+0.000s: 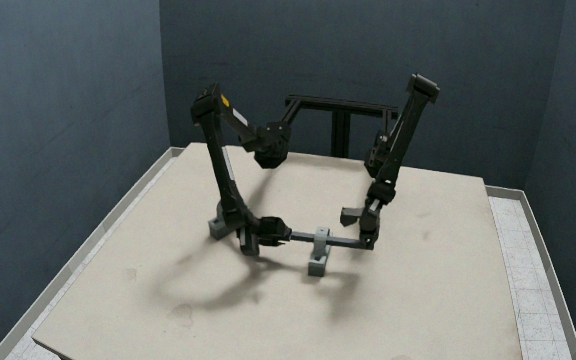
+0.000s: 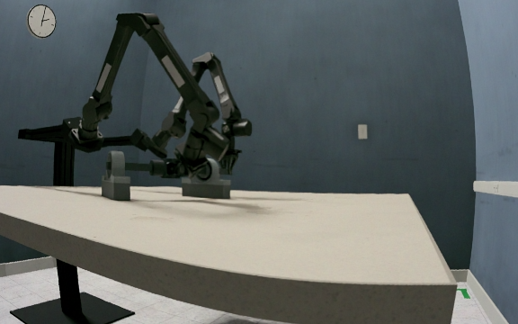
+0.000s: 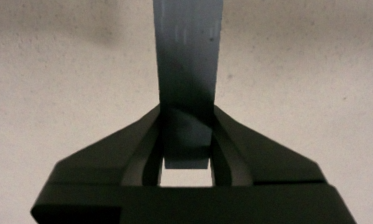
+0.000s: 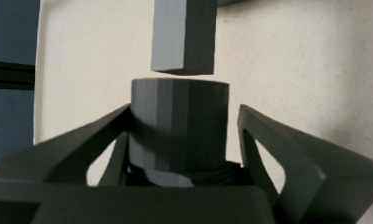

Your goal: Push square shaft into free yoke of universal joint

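Observation:
The dark square shaft [image 1: 338,241] lies level through a grey support block [image 1: 319,252]. My left gripper [image 1: 368,243] is shut on its outer end; the left wrist view shows the shaft [image 3: 187,75] between the fingers. My right gripper [image 1: 280,235] is open around the round free yoke [image 4: 179,125] of the universal joint. The joint's other end sits on a grey base [image 1: 217,226]. In the right wrist view the shaft's tip [image 4: 183,35] is lined up with the yoke, a small gap short of its mouth.
A black frame [image 1: 340,107] stands at the table's far edge, behind both arms. In the exterior view the support block [image 2: 116,180] and the joint's base [image 2: 206,182] stand side by side on the table.

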Available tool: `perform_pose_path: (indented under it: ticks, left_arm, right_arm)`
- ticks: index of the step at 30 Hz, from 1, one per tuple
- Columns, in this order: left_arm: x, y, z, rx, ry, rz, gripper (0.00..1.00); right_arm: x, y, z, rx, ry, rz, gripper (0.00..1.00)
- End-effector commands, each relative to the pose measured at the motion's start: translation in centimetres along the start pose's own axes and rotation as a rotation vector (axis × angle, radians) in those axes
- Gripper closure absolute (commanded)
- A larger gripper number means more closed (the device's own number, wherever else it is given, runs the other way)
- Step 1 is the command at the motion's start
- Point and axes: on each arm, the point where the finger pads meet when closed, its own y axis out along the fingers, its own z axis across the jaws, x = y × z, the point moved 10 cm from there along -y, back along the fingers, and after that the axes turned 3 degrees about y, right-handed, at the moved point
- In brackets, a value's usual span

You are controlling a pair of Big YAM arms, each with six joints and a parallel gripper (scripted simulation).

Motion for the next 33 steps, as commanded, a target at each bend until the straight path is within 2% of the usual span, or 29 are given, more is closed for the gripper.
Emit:
perform_pose_path:
  ticks: [1,6,12,13,20,23,33]
  left_arm:
    - [0.6,-0.6,1.5,0.034,-0.005,-0.026,0.82]
    - [-0.6,-0.1,0.7,0.017,0.001,-0.017,0.82]
    - [-0.5,-0.2,0.7,0.017,0.003,-0.019,0.82]
    - [-0.5,-0.5,1.4,0.039,-0.001,-0.02,0.82]
    - [-0.5,-0.3,0.7,0.03,0.001,-0.019,0.82]
    - [0.7,-0.2,1.2,0.031,0.008,-0.029,0.82]
    - [1.5,-0.2,1.3,0.03,-0.002,-0.029,0.82]
  right_arm:
    - [0.8,-1.1,0.8,-0.001,-0.037,-0.02,0.44]
    - [0.8,-1.1,0.8,-0.001,-0.037,-0.02,0.44]
    - [0.8,-1.1,0.8,-0.001,-0.037,-0.02,0.44]
    - [0.8,-1.1,0.8,-0.001,-0.037,-0.02,0.44]
    - [1.5,-1.6,1.3,-0.017,-0.053,-0.022,0.44]
    - [1.5,-1.6,1.3,-0.017,-0.053,-0.022,0.44]
    - [0.8,-1.1,0.8,-0.005,-0.032,-0.017,0.44]
